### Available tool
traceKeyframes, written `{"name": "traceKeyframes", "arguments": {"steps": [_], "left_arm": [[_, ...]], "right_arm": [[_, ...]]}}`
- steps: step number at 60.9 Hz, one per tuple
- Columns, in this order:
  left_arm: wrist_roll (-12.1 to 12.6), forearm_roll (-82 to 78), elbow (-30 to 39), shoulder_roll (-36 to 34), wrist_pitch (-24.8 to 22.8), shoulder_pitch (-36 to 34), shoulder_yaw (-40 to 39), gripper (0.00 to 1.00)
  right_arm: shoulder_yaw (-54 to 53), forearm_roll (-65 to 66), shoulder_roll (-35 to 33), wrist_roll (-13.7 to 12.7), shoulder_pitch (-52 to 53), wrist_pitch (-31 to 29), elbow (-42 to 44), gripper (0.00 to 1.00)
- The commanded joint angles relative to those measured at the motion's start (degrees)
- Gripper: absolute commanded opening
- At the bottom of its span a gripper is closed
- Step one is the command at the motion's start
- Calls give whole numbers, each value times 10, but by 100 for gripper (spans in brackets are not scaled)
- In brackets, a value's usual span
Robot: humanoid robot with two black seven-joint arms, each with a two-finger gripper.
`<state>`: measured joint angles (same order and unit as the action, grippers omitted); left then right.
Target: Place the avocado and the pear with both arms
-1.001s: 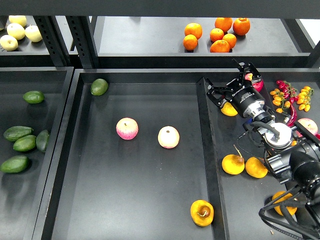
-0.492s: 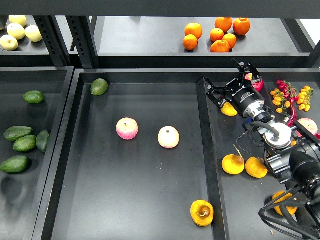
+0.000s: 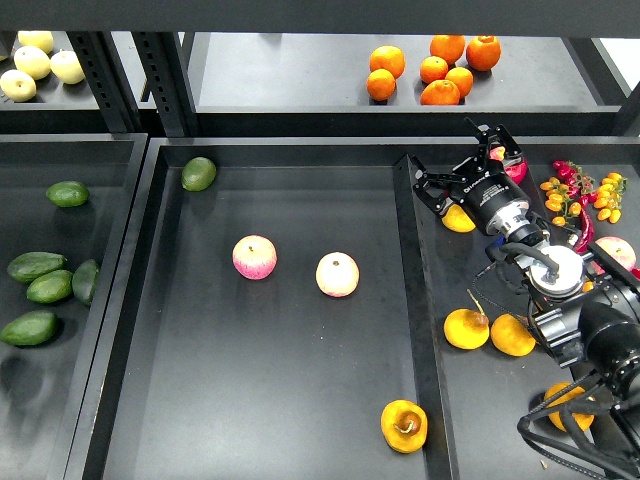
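Note:
Several dark green avocados (image 3: pixel 35 266) lie in the left tray. A yellow-orange pear (image 3: pixel 404 425) with a brown stem in its hollow lies at the front right of the middle tray (image 3: pixel 290 400). More pears (image 3: pixel 466 328) lie in the right tray. My right gripper (image 3: pixel 457 162) hovers over the back of the right tray, jaws open and empty, just beyond a yellow pear (image 3: pixel 458 219). My left arm is out of view.
Two pink apples (image 3: pixel 254 257) (image 3: pixel 337 274) sit mid-tray. A rounder green fruit (image 3: pixel 198 173) lies in the middle tray's back left corner. Oranges (image 3: pixel 440 70) and pale apples (image 3: pixel 30 65) are on the back shelf. Small tomatoes and red chillies (image 3: pixel 580 195) lie at the far right.

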<state>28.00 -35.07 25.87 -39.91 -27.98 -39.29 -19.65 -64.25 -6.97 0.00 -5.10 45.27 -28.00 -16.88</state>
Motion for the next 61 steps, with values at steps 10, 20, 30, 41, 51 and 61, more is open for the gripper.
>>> {"name": "traceKeyframes", "arguments": {"steps": [10, 20, 30, 41, 51, 61], "left_arm": [[0, 0, 2, 0, 0, -1, 0, 70], [0, 1, 9, 1, 0, -3, -10, 79], [0, 11, 23, 9, 0, -5, -59, 80], [0, 25, 38, 18, 0, -8, -114, 80], [0, 52, 53, 21, 0, -8, -151, 80], [0, 74, 66, 21, 0, -7, -174, 80]], "right_arm": [[0, 0, 0, 0, 0, 0, 0, 99], [1, -1, 0, 0, 1, 0, 0, 99], [1, -1, 0, 0, 1, 0, -1, 99], [1, -1, 0, 0, 1, 0, -1, 99], [4, -1, 0, 0, 1, 0, -1, 99], [4, 0, 0, 0, 1, 0, -1, 99]]}}
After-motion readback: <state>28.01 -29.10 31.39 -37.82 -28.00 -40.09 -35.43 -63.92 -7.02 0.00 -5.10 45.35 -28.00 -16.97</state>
